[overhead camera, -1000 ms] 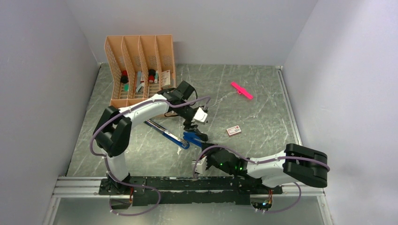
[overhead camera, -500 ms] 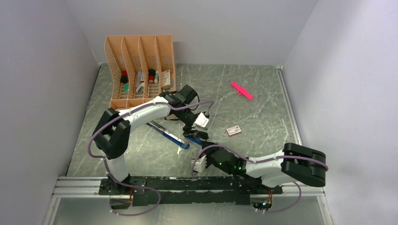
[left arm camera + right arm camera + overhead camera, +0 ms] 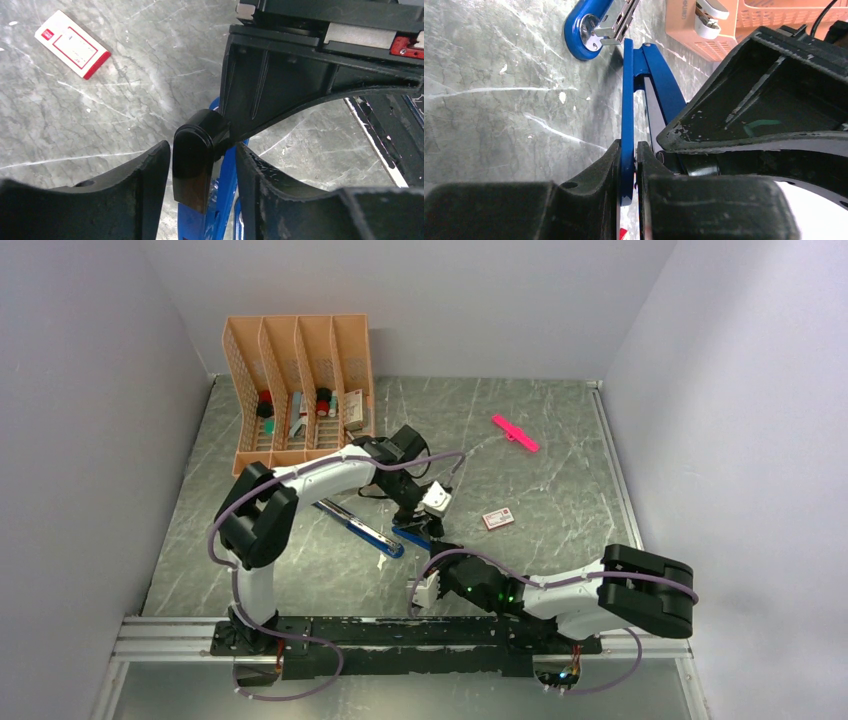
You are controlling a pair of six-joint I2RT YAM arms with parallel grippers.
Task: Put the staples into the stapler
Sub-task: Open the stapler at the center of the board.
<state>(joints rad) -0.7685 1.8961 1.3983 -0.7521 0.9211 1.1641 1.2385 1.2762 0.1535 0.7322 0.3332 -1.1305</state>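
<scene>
A blue and metal tool lies on the tabletop, just in front of the orange organiser. It rests flat, and the blue stapler is held up at the centre, where both grippers meet. The right gripper is closed tight on the stapler: in its wrist view the two fingers pinch the thin blue edge of the stapler with no gap, and the tool's rounded end with its metal channel lies beyond. The left gripper comes down from the far side. Its fingers are partly apart and straddle a glossy black rounded piece over the blue body. A sliver of blue shows beside the piece, and I cannot tell whether the fingers touch it. The staples box, pink and white, lies flat to the right of both grippers, near but apart from them. No loose strip can be made out. A pink stick lies farther back.
</scene>
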